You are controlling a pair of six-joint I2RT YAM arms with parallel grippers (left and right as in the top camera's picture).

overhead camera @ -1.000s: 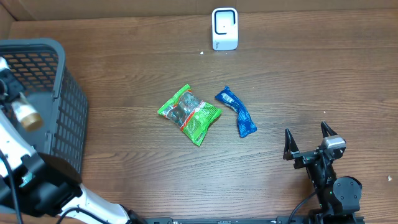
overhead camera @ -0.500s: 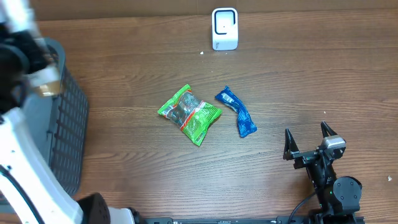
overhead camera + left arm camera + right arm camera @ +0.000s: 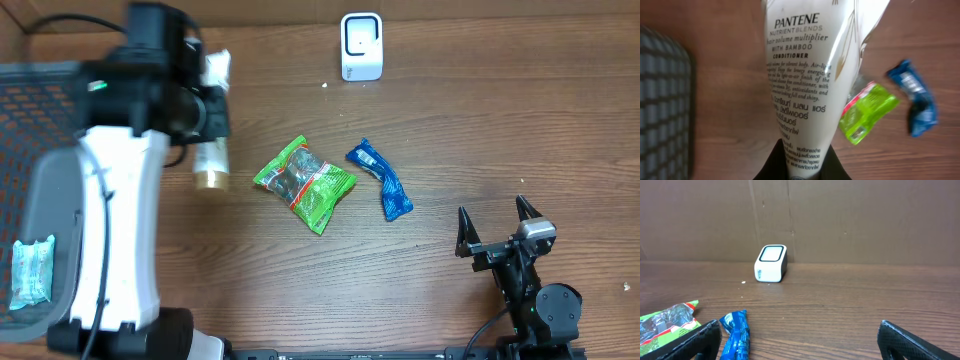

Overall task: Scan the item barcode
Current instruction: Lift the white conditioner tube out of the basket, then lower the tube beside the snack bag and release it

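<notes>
Left gripper (image 3: pixel 802 167) pinching the white conditioner tube (image 3: pixel 211 150), tube hanging above the table (image 3: pixel 480 110) between the basket (image 3: pixel 40 85) and the green packet (image 3: pixel 305 183), well apart from the scanner (image 3: pixel 361 45), right gripper (image 3: pixel 492 222) resting with its fingers spread wide, near the blue packet (image 3: pixel 381 180).

White, gold-capped Pantene tube (image 3: pixel 211 158) held well left of white scanner (image 3: pixel 361 46).

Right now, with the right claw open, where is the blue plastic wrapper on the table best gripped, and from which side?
Probably across its narrow middle, coming straight down from above. The blue plastic wrapper lies flat and long, so the right claw should close across its short width. The green snack packet lies apart to one side, leaving room.
</notes>
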